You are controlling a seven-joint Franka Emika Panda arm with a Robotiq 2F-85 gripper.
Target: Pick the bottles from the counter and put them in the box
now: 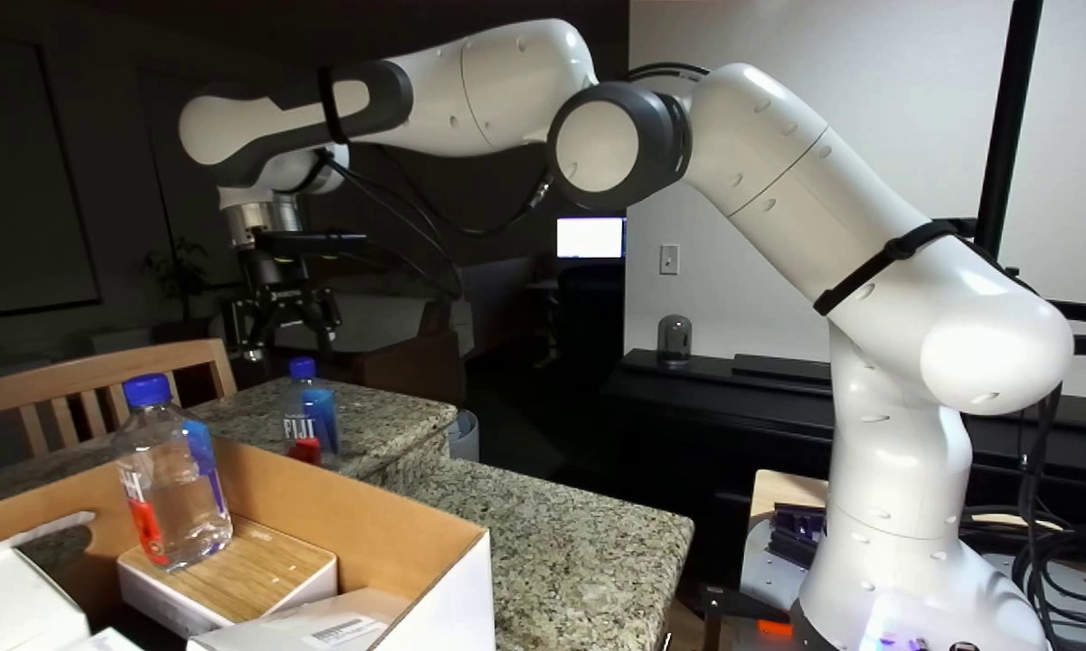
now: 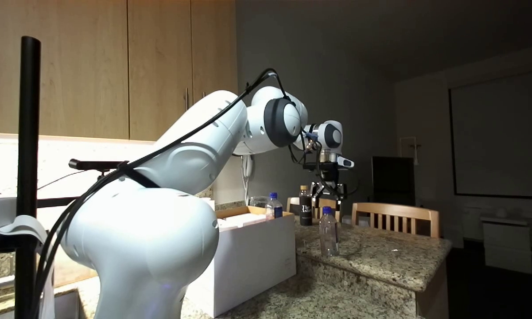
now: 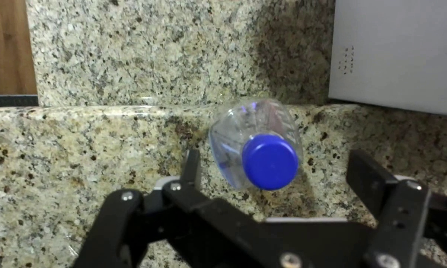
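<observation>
A clear bottle with a blue cap (image 1: 311, 407) stands upright on the raised ledge of the granite counter (image 2: 381, 248). My gripper (image 1: 289, 344) is up above that bottle, pointing down and open. In the wrist view the bottle's blue cap (image 3: 270, 162) appears between the two spread fingers (image 3: 192, 167), with a gap on either side and no contact. A second blue-capped bottle (image 1: 174, 479) stands inside the box (image 2: 257, 252), on a block with a wood-patterned top (image 1: 235, 565). The box is white outside and brown inside; its white wall (image 3: 398, 56) shows in the wrist view.
White cartons (image 1: 18, 597) and a package with a label (image 1: 325, 624) also lie in the box. A dark bottle with a tan cap (image 2: 305, 206) stands farther back on the ledge. Wooden chairs (image 2: 398, 217) stand behind the counter. The ledge steps down to a lower counter (image 1: 561, 533).
</observation>
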